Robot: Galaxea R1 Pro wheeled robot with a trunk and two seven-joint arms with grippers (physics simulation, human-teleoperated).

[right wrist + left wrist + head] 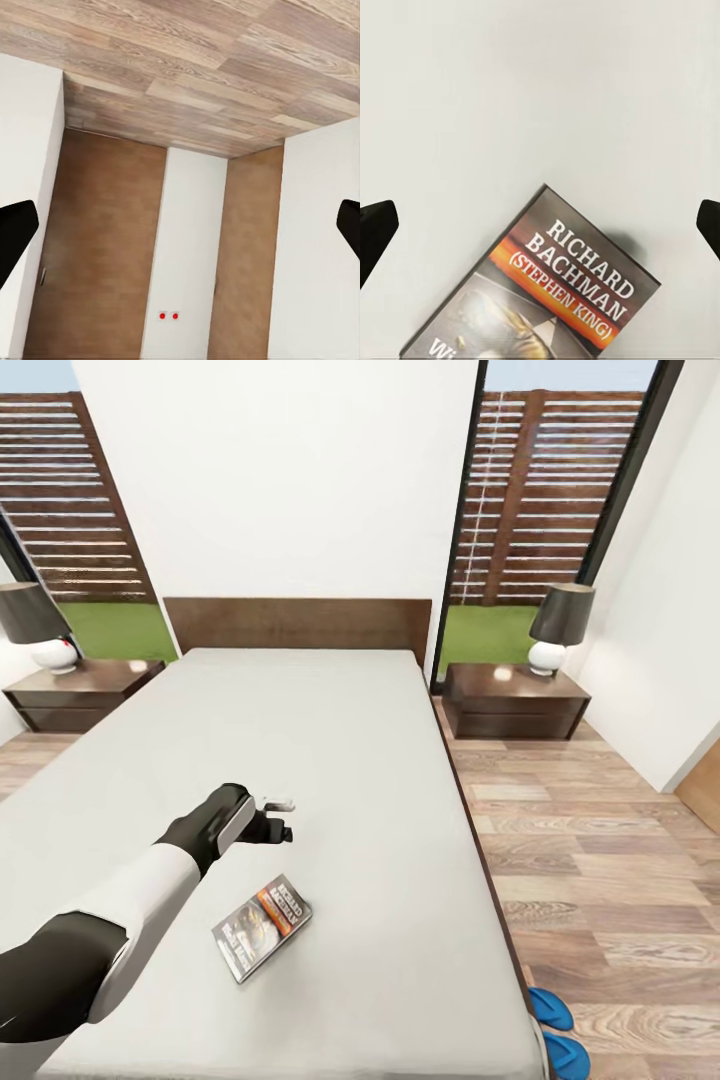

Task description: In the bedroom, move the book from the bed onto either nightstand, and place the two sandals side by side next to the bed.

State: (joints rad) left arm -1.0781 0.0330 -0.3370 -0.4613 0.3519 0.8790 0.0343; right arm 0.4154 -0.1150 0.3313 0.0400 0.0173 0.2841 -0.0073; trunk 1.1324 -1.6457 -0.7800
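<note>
While the left gripper [281,817] hovers spread wide, the book [262,926] lies flat on the bed [380,780], grey-covered, orange-banded, white-lettered.

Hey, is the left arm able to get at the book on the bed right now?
Probably yes. The left pincer hangs open over the mattress just beyond the book, which lies flat and uncovered on the bed with nothing between them.

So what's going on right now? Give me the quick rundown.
Left gripper open, empty, above the mattress beyond the book. Right gripper open, empty. Book flat on the bed; sandals on floor alongside. Nothing blocking.
</note>
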